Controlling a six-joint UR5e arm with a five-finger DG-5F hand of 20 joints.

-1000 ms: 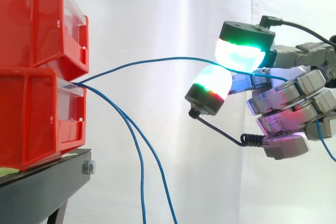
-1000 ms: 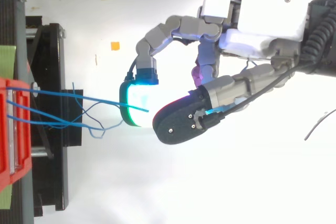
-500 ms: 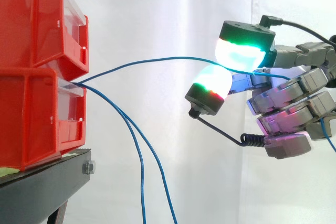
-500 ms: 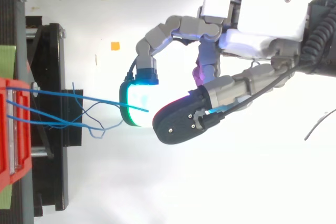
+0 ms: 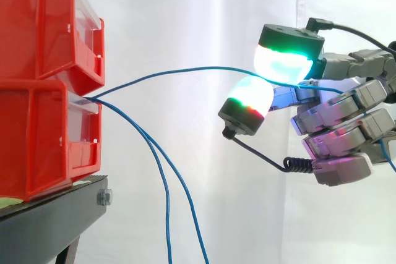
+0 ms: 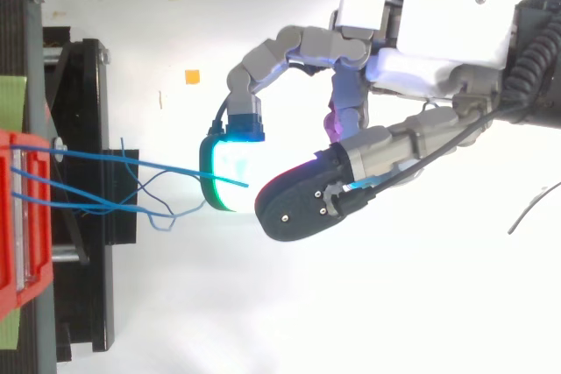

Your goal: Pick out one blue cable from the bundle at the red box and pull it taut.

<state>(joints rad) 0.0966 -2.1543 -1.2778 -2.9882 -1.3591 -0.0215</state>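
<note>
Where the blue cables began inside the lower red bin (image 5: 37,134) could not be made out; they emerged together at its front lip, just under the upper red bin (image 5: 37,23). Two other blue cables (image 5: 164,183) drooped from that spot and were cut off by the bottom edge of the side view, their ends unseen. From above, the glow washed out the exact place where the pads met the strand, and thin loose ends curled over the black stand (image 5: 49,227) without a clear owner. The arm was cut off at the right edge. The hand (image 5: 346,122) hung well to the right of the bins, before the white curtain (image 5: 185,4), palm side toward the bins, with its lower fingers folded into the palm. Two fingertips (image 5: 281,60) reached left, one above the other, and were clamped on one blue cable (image 5: 185,71). That cable ran from the lower bin's lip in a shallow upward bow to the pads, passed behind the folded fingers and reappeared at the right edge.
</note>
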